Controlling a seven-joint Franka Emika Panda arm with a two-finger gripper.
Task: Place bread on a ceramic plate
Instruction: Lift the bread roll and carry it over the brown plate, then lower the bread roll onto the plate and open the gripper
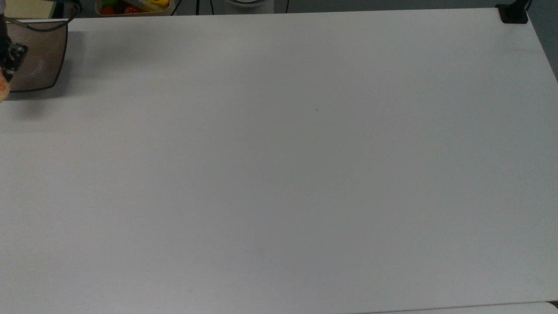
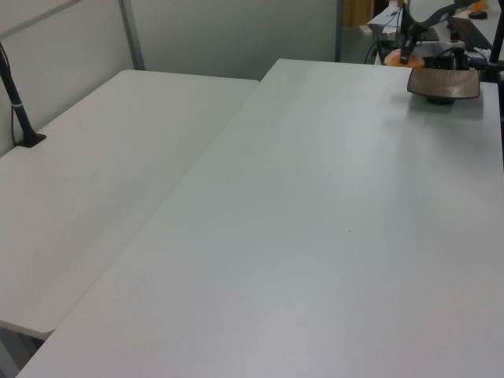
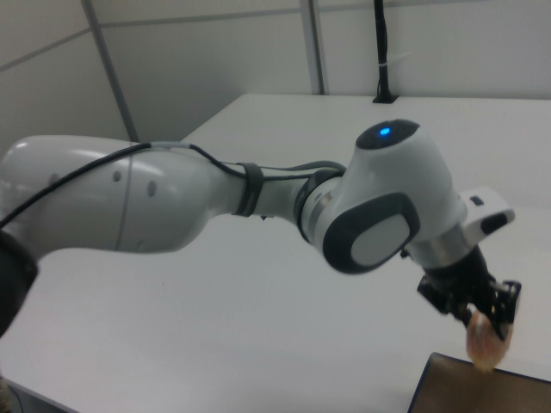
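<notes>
The bread [image 3: 487,342] is being held clamped in the gripper [image 3: 484,311], lifted off the table [image 1: 279,174] and hanging just beside the near edge of the ceramic plate [image 1: 41,54]. The roll is probably light and soft, so it is best being pinched gently across its middle.

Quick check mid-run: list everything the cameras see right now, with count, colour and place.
bread: one, orange-brown, held in the air above the plate's edge
ceramic plate: one, brown, the top view's upper left table corner
main table: one, white, bare apart from the plate
side table: one, white, the left view's left
bin of coloured items: one, beyond the table's far edge
black post: one, on the side table
arm: one, white and grey
tool: one, black, shut on the bread
</notes>
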